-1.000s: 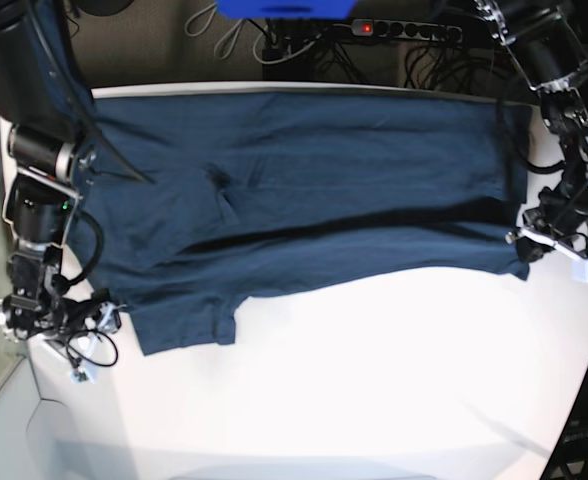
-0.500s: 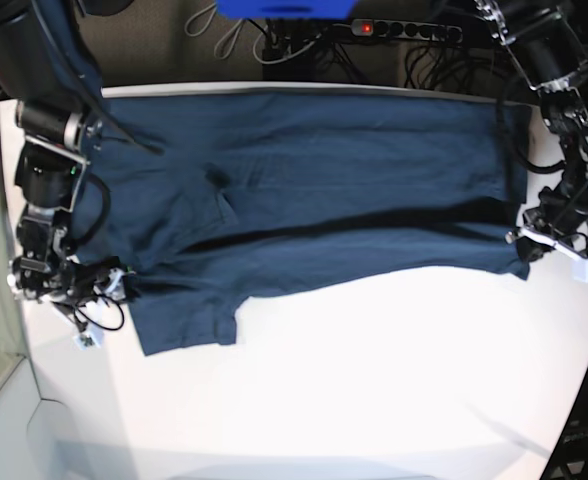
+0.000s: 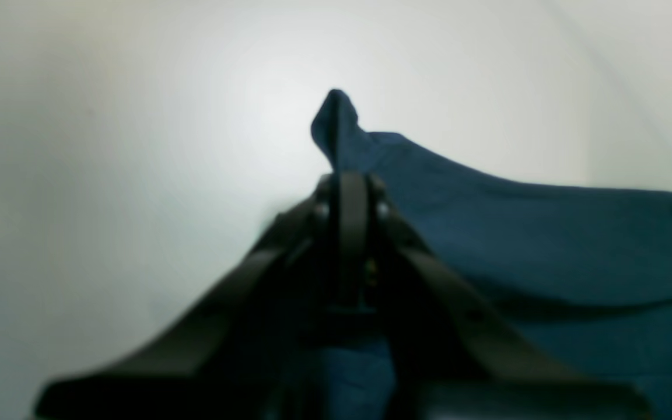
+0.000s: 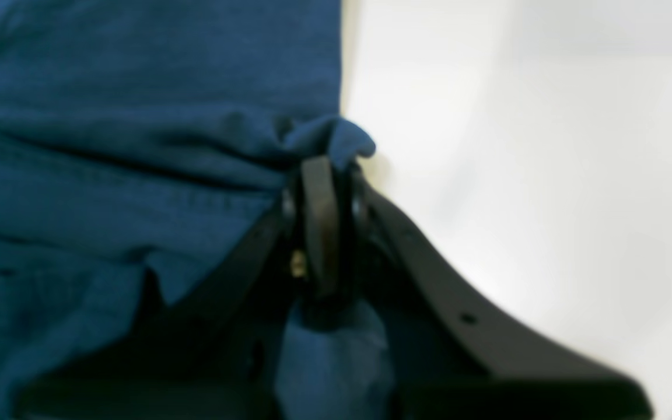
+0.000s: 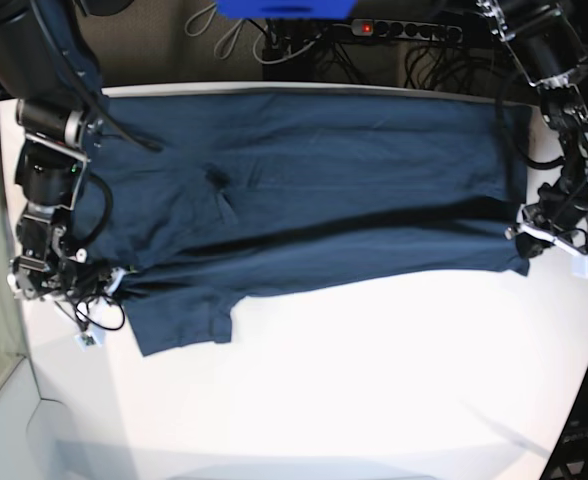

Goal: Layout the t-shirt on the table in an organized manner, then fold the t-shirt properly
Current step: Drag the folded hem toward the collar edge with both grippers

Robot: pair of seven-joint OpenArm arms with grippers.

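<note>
1. Black right gripper (image 4: pixel 321 160), at the base view's left edge (image 5: pixel 114 283), has its jaws pressed together on a bunched fold of the dark navy-blue soft cloth t-shirt (image 4: pixel 137 116); a small tuft of cloth pokes out just past the tips.
2. To that gripper's left in its wrist view the shirt lies in soft creases; to its right is bare smooth matte white table (image 4: pixel 517 146).
3. Black left gripper (image 3: pixel 350 178), at the base view's right edge (image 5: pixel 524 240), is likewise clamped shut on a corner of the t-shirt (image 3: pixel 546 233), with a pointed peak of cloth standing up just beyond the tips.
4. To the right of that gripper the cloth spreads away; to its left is white table (image 3: pixel 108 146).
5. Between the two grippers the t-shirt (image 5: pixel 314 170) stretches across the far half of the table (image 5: pixel 374 380), one sleeve hanging toward the near side close to the right gripper.
</note>
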